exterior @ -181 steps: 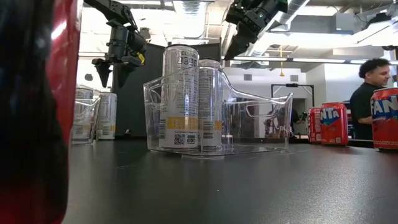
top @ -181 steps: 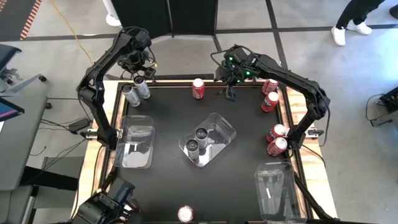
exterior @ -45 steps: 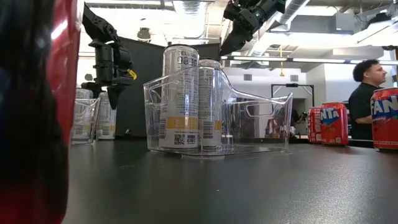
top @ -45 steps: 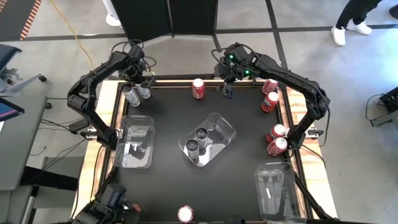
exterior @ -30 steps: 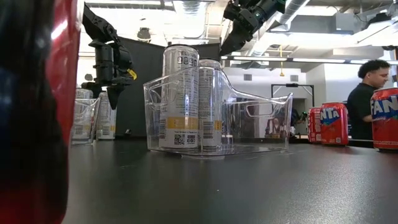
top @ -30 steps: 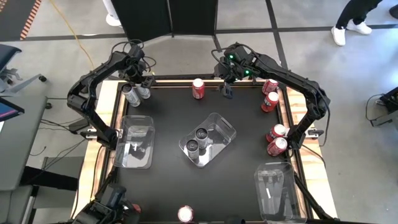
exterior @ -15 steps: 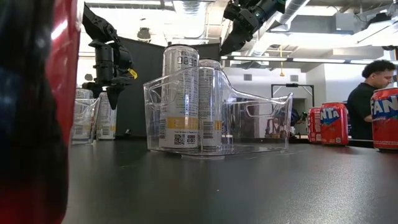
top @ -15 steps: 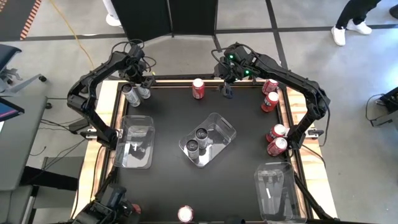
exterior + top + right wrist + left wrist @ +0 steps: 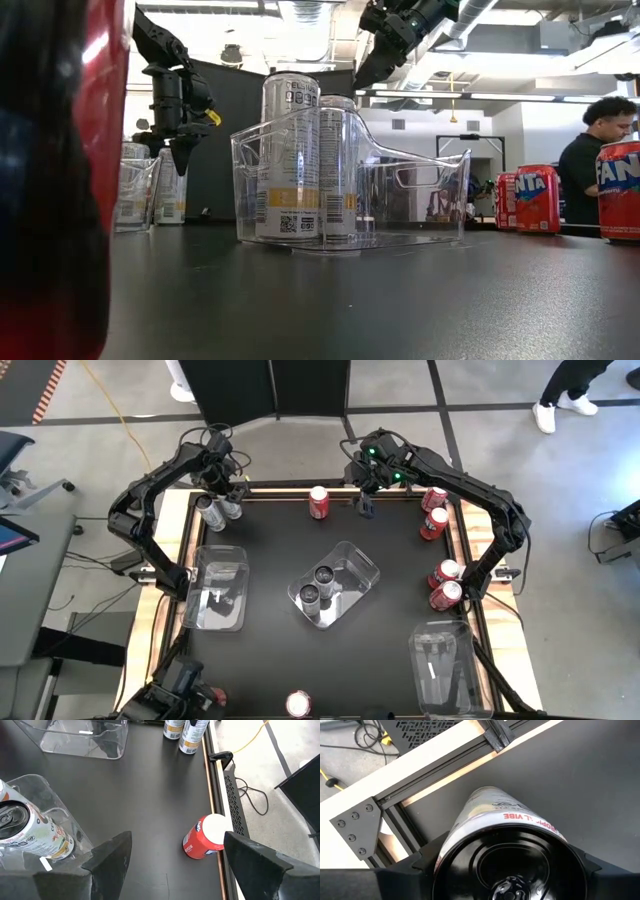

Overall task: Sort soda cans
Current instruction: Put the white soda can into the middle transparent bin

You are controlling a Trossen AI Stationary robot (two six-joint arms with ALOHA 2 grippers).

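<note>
black matting covers the table (image 9: 270,550), which carries three clear trays. the middle tray (image 9: 358,572) holds two silver cans (image 9: 318,584) standing upright side by side; the left tray (image 9: 217,588) and the near-right tray (image 9: 443,665) hold no cans that can be made out.

the right arm reaches over the far edge, and the right gripper (image 9: 366,506) hangs in the air just right of a lone red can (image 9: 318,502) standing at that edge. its jaws stand wide apart with nothing between them; in the right wrist view the red can (image 9: 206,836) and bare table show through the gap.

the left gripper (image 9: 228,488) is down at the far-left corner over two silver cans (image 9: 212,510). in the left wrist view its fingers (image 9: 400,870) sit on either side of one silver can (image 9: 505,845), the dark top filling the gap between them, jaws partly open and spanning the can. whether the pads press the can cannot be told.

four red cans (image 9: 440,550) stand along the right edge, and one more red can (image 9: 298,705) stands at the near edge.
</note>
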